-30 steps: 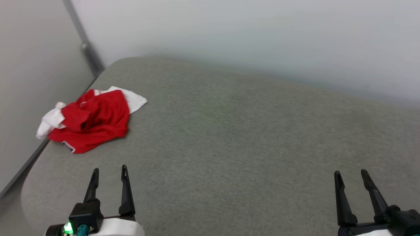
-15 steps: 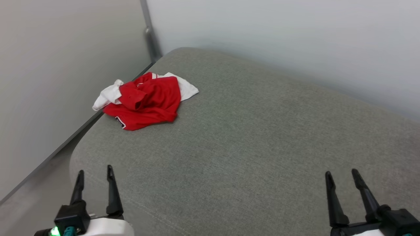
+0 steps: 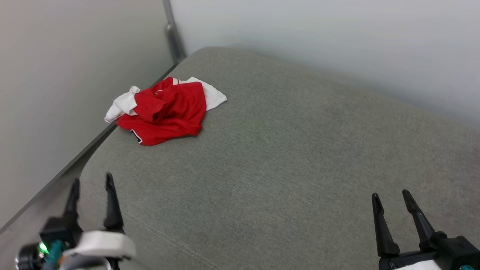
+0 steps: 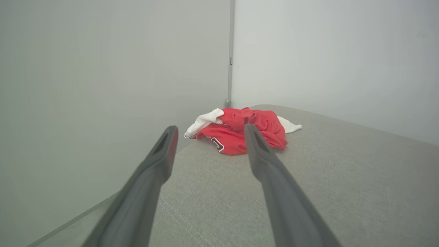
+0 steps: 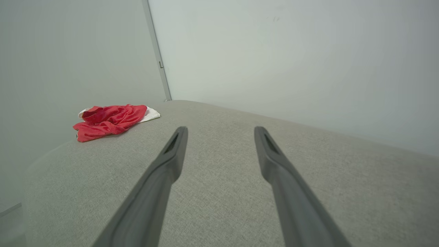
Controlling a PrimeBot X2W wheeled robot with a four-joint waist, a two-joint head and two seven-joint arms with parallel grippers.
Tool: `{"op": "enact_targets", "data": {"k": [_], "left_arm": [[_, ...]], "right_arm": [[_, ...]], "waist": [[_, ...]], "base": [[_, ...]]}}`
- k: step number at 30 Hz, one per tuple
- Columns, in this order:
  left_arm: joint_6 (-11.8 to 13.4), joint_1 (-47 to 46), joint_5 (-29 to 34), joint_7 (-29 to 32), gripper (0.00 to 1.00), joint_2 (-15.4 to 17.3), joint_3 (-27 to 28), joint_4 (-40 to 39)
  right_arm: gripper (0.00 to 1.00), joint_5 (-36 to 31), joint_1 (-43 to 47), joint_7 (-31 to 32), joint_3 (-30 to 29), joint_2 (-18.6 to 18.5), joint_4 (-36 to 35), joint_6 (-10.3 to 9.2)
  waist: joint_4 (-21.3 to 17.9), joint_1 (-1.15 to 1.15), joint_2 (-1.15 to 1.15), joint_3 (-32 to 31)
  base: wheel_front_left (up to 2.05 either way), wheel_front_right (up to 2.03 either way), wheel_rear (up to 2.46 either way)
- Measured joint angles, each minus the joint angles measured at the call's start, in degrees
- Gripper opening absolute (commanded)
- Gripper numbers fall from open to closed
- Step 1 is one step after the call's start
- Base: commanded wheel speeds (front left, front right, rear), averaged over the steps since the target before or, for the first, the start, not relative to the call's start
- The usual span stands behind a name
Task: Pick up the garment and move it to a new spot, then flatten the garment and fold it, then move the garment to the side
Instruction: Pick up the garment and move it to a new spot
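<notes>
Grey cushion (image 3: 300, 150) bears the garment (image 3: 165, 112); our left wrist shows its lettering (image 4: 217, 144) clearest; left tool (image 3: 92, 177) and right tool (image 3: 390, 193) gape empty.

Grey fabric cushion (image 3: 285, 150) with a stitched seam (image 3: 165, 238), 2 pale walls (image 3: 318, 33), a grey, perhaps metal, post (image 3: 173, 37) between them
</notes>
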Motion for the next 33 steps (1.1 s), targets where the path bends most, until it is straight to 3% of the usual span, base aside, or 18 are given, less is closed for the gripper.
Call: {"op": "enact_targets", "data": {"k": [7,13,23,28,33], "left_arm": [[-3.9,-13.1,-1.2,0.0,1.0,3.8,5.9,4.4],[-5.6,-26.3,-2.4,0.0,1.0,7.6,10.0,7.2],[-7.3,-48.3,-7.9,0.3,1.0,17.8,15.0,17.6],[-7.9,-57.0,-11.4,7.6,1.0,24.6,11.9,27.0],[-8.1,-60.4,-21.3,21.1,1.0,30.3,1.8,32.3]], "right_arm": [[1.0,-3.1,-2.4,0.0,-1.2,0.0,-1.3,0.0],[1.0,-7.2,-6.5,0.0,-2.6,0.0,-4.4,0.0],[1.0,-12.2,-11.9,0.0,-5.2,-1.8,-11.5,0.0],[1.0,-13.0,-13.2,0.0,-6.6,-3.8,-15.6,0.0],[1.0,-13.5,-14.0,0.0,-6.9,-5.0,-19.2,0.0]], "waist": [[-2.2,0.0,0.0,4.2],[-4.4,0.0,0.0,10.6],[-7.7,0.01,0.0,23.6],[-9.1,0.01,0.0,29.8],[-10.4,0.02,0.0,34.7]], "base": [[0.0,0.0,0.0],[0.0,0.0,0.0],[0.0,0.0,0.0],[0.0,0.0,0.0],[0.0,0.0,0.0]]}}
